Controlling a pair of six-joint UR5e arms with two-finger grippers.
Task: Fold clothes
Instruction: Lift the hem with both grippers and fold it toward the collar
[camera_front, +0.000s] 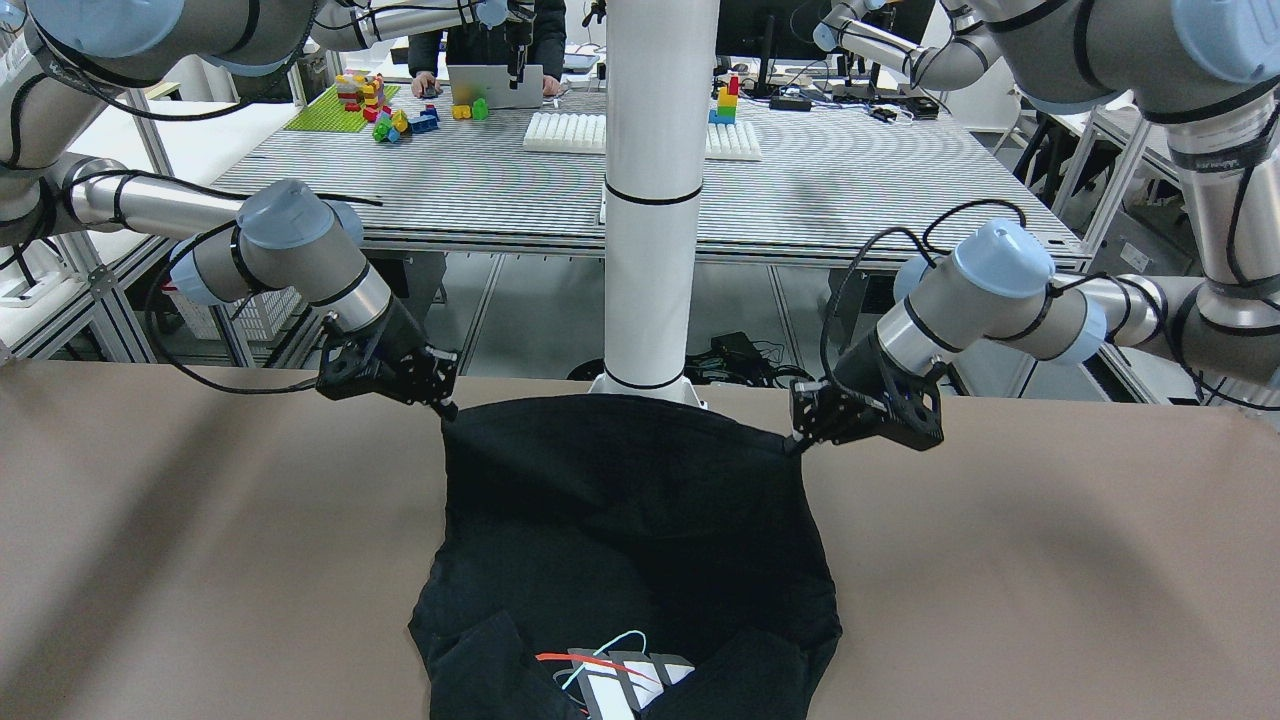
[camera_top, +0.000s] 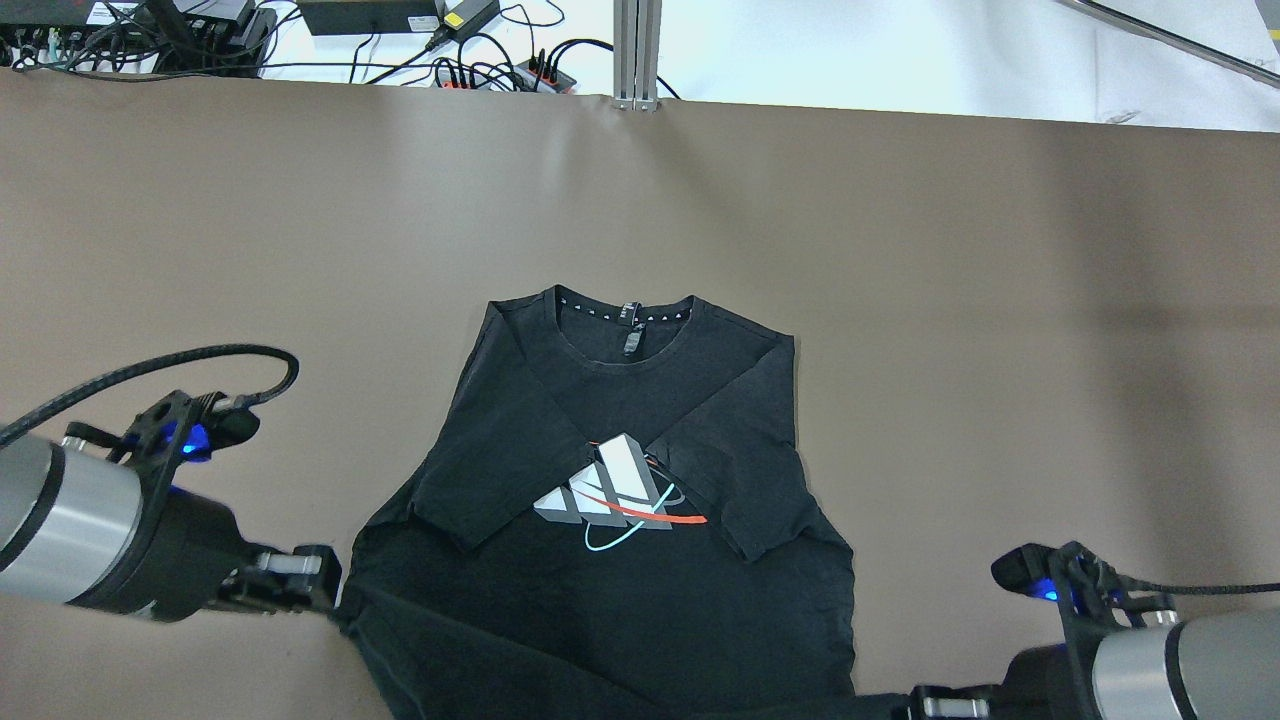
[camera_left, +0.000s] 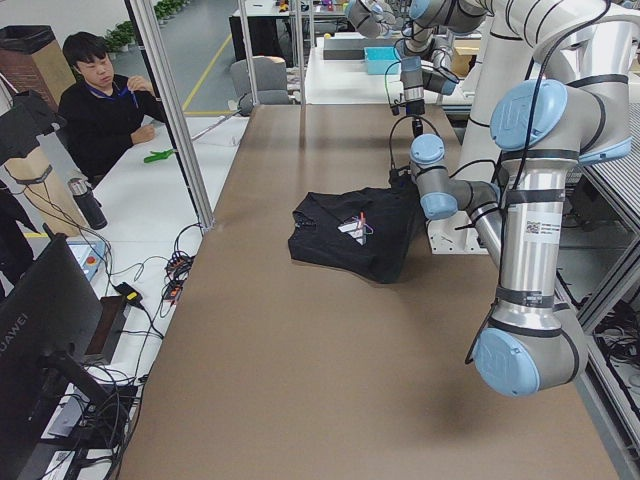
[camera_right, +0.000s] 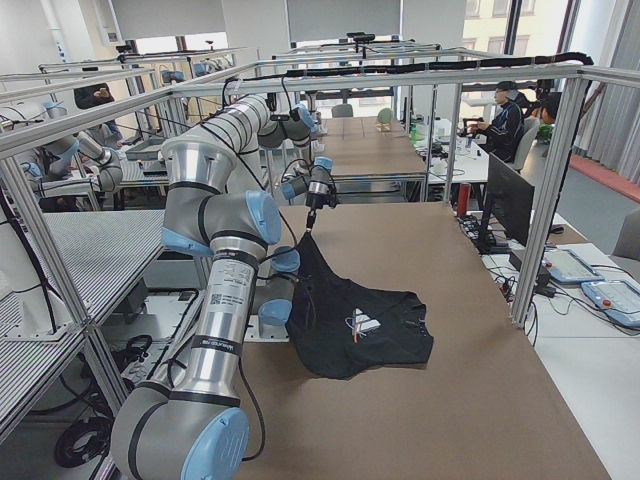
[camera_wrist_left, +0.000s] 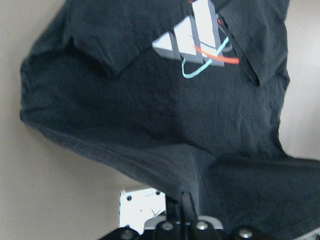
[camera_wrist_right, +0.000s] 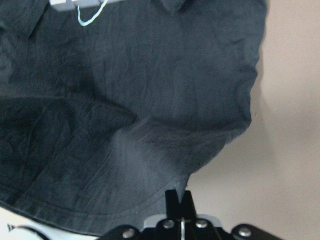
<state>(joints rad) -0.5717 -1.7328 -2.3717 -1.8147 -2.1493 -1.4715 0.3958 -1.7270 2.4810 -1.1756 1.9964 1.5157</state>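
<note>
2 tools, both pinched shut on the black tee (camera_front: 620, 500) at its hem: left tool (camera_front: 797, 440) on 1 corner, right tool (camera_front: 447, 407) on the other. We see that edge held up off the brown worktop (camera_front: 1050, 560). Rest of tee lies flat mid-worktop, sleeves (camera_top: 500, 450) folded in on either side of the logo (camera_top: 615, 490).

Brown table (camera_top: 900, 250), white pillar (camera_front: 655, 250), toy blocks (camera_front: 388, 125)

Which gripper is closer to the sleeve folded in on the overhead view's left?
Left. The left gripper pinches the shirt at its hem corner, close to that sleeve; the right gripper grips the opposite corner, far across.
</note>
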